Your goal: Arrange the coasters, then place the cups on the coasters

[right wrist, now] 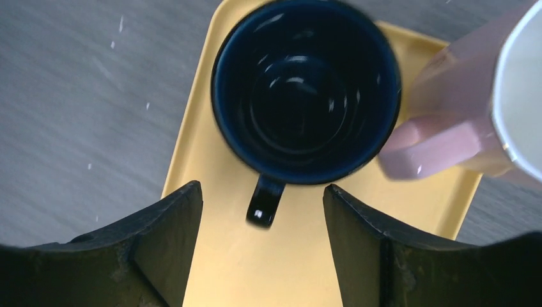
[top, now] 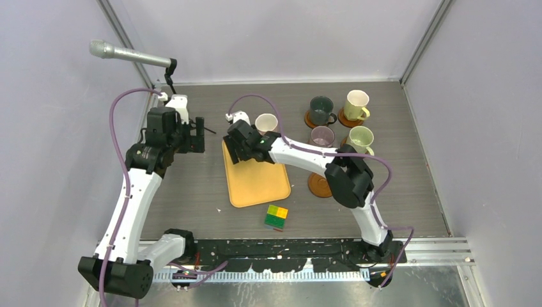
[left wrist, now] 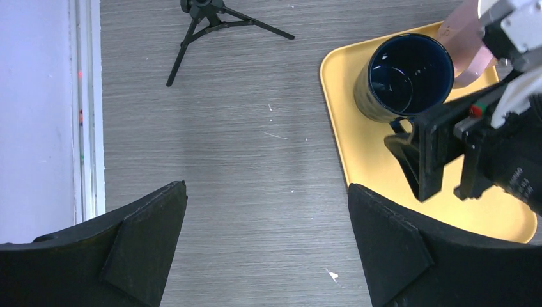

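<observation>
The dark blue cup (right wrist: pixel 305 89) stands upright at the far end of the orange tray (right wrist: pixel 409 198). Its handle (right wrist: pixel 265 206) points into the gap of my right gripper (right wrist: pixel 262 188), which is open and not touching it. The white-pink cup (right wrist: pixel 460 128) stands in the tray's far right corner. In the top view the right gripper (top: pixel 236 150) hides the blue cup. My left gripper (left wrist: pixel 266 188) hangs open over bare table, left of the tray. The dark grey cup (top: pixel 319 110) and the pale yellow cup (top: pixel 356 104) stand on coasters (top: pixel 311 120). One coaster (top: pixel 317 185) lies bare, partly under my right arm.
The mauve cup (top: pixel 321 136) and the light green cup (top: pixel 361 137) stand at the right, behind my right arm. A yellow-green block (top: pixel 276 216) lies in front of the tray (top: pixel 255 185). A microphone (top: pixel 128 54) on a small tripod (left wrist: pixel 204 19) stands at the far left.
</observation>
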`<action>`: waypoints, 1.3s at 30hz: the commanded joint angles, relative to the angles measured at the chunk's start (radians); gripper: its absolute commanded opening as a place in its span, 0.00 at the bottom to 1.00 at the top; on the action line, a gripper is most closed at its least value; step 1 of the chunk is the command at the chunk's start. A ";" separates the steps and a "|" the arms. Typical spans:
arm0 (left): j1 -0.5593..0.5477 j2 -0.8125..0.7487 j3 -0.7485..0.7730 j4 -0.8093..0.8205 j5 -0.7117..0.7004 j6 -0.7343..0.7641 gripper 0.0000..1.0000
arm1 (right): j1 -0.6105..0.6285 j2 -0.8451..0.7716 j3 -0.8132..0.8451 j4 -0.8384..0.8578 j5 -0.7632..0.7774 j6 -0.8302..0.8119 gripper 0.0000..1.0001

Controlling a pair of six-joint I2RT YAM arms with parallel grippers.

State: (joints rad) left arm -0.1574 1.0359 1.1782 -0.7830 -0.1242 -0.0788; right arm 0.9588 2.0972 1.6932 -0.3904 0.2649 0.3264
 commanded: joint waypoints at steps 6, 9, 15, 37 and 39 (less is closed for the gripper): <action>0.004 -0.033 -0.013 0.021 -0.020 -0.005 1.00 | -0.009 0.079 0.101 -0.017 0.105 0.061 0.65; 0.004 -0.040 -0.019 0.019 -0.026 0.005 1.00 | -0.021 0.089 0.089 -0.021 0.100 0.062 0.59; 0.004 -0.053 -0.035 0.030 -0.026 0.020 1.00 | -0.047 0.087 0.067 0.002 0.071 0.025 0.45; 0.004 -0.035 -0.032 0.012 0.016 0.039 1.00 | -0.102 -0.423 -0.395 0.127 -0.331 -0.272 0.00; 0.004 -0.032 -0.026 0.005 0.020 0.044 1.00 | -0.130 -0.496 -0.450 0.130 -0.406 -0.292 0.00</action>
State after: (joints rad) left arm -0.1570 1.0054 1.1389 -0.7822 -0.1261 -0.0589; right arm 0.8738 1.7897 1.2911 -0.3645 0.0231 0.0998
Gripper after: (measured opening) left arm 0.996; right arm 0.245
